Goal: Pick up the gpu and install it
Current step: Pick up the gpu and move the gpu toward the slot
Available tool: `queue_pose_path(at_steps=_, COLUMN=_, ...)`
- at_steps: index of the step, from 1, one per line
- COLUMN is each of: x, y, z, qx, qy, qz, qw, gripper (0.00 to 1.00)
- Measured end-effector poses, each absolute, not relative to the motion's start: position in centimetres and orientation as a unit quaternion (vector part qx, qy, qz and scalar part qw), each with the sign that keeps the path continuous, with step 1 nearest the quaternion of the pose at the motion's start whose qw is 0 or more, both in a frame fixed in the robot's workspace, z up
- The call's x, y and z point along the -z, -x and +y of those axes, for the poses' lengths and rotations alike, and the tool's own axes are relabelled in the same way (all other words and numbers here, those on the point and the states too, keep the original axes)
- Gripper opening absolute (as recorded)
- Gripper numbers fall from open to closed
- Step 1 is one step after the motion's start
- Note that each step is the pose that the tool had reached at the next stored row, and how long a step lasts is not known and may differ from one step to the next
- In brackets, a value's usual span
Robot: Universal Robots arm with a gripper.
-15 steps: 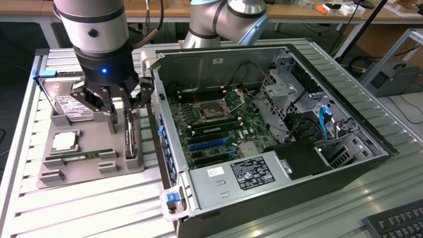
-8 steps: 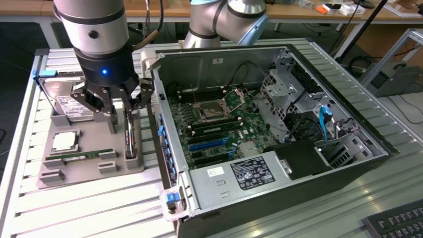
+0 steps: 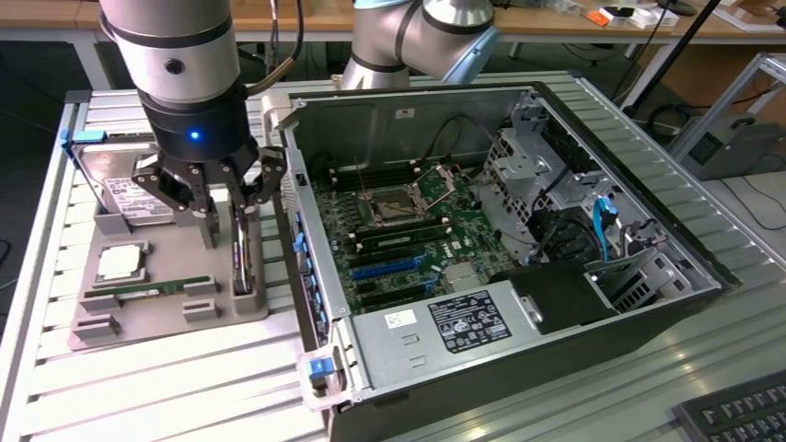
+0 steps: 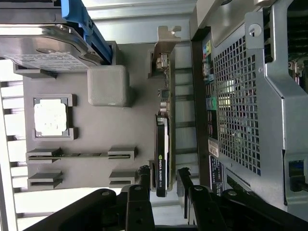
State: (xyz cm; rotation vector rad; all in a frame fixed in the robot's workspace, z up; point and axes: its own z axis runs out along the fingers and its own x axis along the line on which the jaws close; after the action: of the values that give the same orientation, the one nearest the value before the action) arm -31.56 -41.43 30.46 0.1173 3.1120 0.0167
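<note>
While the gpu (image 3: 242, 267) stands on its long edge in a slot of the grey holder (image 3: 160, 324), along the holder's side nearest the computer case (image 3: 516, 212), nothing has hold of it; its silvery end bracket (image 4: 165, 45) sits at the holder's end where the hard drive (image 3: 123, 189) rests, and a dark shroud with a green logo covers the card's other end.

Directly above that slot of the holder hangs the tool (image 3: 230, 226), jaws part open, one of its fingers (image 4: 144, 180) on each side of the card's shrouded end; in the wrist view a gap shows between each finger and the card, so the tool grips nothing.

Across the holder from the gpu, a processor chip (image 3: 120, 262) lies flat in a square recess near the holder's middle; a narrow green RAM stick (image 3: 147, 290) lies in a long slot just past it, towards the holder's end away from the hard drive; a small ribbed grey block (image 4: 108, 85) stands on the holder between the hard drive and the chip's recess, near the gpu's slot.

Just beside the holder, on the gpu's side, the computer case lies open on its side; its green motherboard (image 3: 406, 230) faces up, and a power supply (image 3: 461, 322) with a white label fills one corner.

Under the holder is a slatted metal tabletop (image 3: 147, 396); a dark keyboard (image 3: 737, 414) lies well apart from the holder, beyond the case.
</note>
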Motion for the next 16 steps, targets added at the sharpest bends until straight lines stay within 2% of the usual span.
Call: queue_pose_path(at_steps=16, x=-29.85, y=31.56, z=-41.43, qx=0.001, qy=-0.038, qz=0.999, qw=0.014, gripper=0.36)
